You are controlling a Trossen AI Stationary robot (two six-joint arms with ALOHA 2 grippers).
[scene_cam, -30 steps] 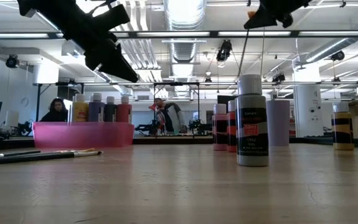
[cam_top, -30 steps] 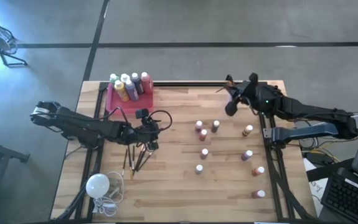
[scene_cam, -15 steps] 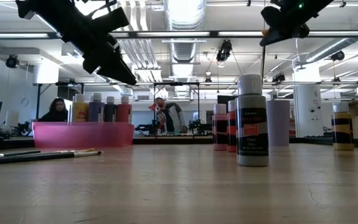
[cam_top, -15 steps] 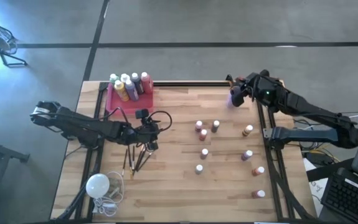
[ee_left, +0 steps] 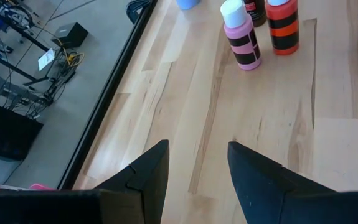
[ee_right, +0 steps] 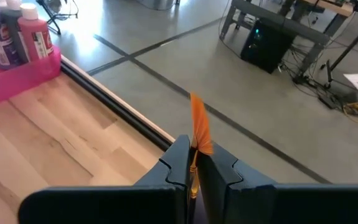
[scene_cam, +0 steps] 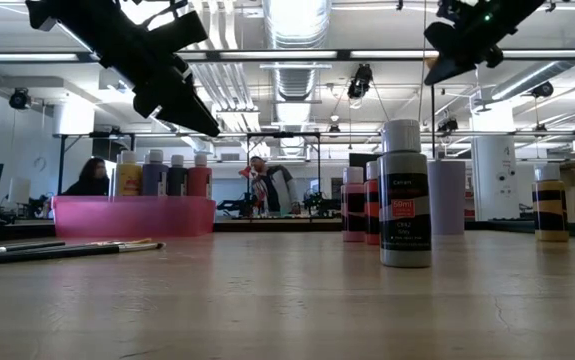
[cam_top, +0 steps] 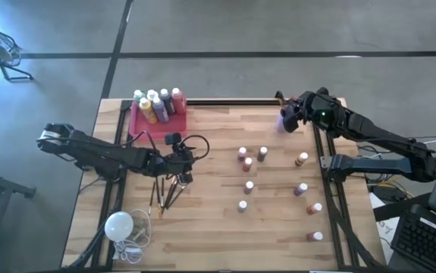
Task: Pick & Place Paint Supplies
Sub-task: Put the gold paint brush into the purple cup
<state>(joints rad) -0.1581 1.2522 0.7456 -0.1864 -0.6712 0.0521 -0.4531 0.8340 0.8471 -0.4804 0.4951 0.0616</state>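
My right gripper [cam_top: 287, 115] is over the table's far right corner, above a lavender cup [scene_cam: 447, 197], and is shut on a thin paintbrush with orange bristles [ee_right: 198, 124]. My left gripper [ee_left: 197, 163] is open, raised over the left half just above several dark paintbrushes [cam_top: 167, 189] that lie flat on the wood. A pink tray [cam_top: 138, 121] at the far left holds several large white-capped bottles [cam_top: 157, 104] standing upright. Small white-capped bottles [cam_top: 248, 186] stand scattered on the right half; a pink one [ee_left: 241, 34] and a red one [ee_left: 282, 25] show ahead of the left gripper. My right gripper pinches the paintbrush just below its orange bristles [ee_right: 195, 148] between the two shut fingers. The bristles stick out past the fingertips. The thin handle [scene_cam: 432, 125] hangs straight down below the gripper, lifted clear of the table.
A white round bulb [cam_top: 119, 224] with a coiled cord lies at the near left corner. Black rails run along the left and right table edges. Bare wood lies in the middle of the table and along the near edge. People sit in the room beyond the far edge.
My right gripper has carried the brush toward the table's far right corner and has tipped, so the handle went from slanting to hanging straight down. The left arm has kept still.
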